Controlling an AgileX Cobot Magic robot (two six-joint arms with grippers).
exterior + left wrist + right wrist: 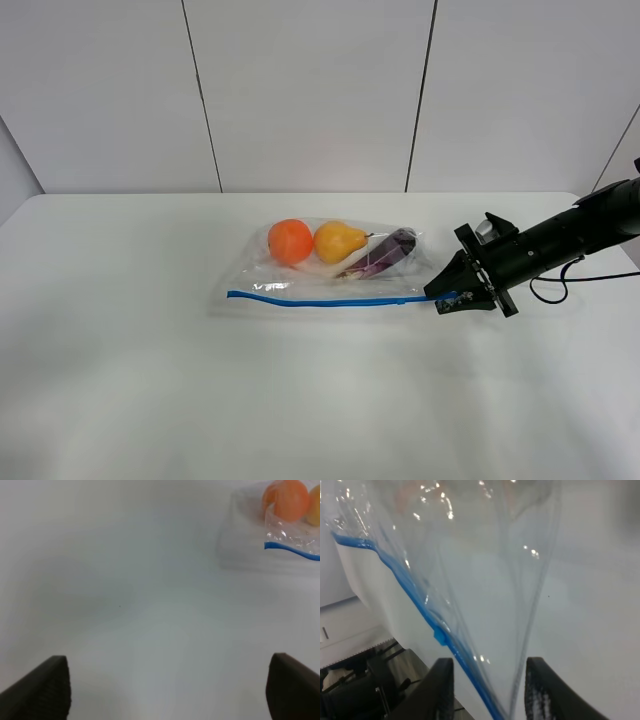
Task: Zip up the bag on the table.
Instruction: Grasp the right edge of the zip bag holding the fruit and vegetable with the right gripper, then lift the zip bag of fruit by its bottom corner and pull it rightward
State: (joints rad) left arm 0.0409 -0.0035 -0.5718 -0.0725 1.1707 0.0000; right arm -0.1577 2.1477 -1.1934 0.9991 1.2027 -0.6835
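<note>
the bag (250, 285) lies flat on the table (320, 400), a little right of the middle and toward the far side. the orange (290, 241), the pear (337, 241) and the eggplant (385, 254) sit in a row in its far part, and the blue zipper strip (330, 300) runs left to right along its near edge. my right fingers (440, 690) are at the right end of that strip, standing a little apart with the bag's corner film and the strip passing between them; they straddle it and i see no pinch. a small blue tab (440, 637) sits on the strip just ahead of them, which i take for the slider, though it is too small to be sure. my left fingers (45, 690) are spread wide over bare table off the bag's left end, holding nothing. the step in hand, as i judge it, is getting hold at the right end so the strip can be run shut toward the left. to do it well i should close squarely on the tab, not on loose film, stay low and pull along the strip's line. the film is floppy and may bunch or drag, so my left fingers ought to pin the left corner first, clear of the orange.
</note>
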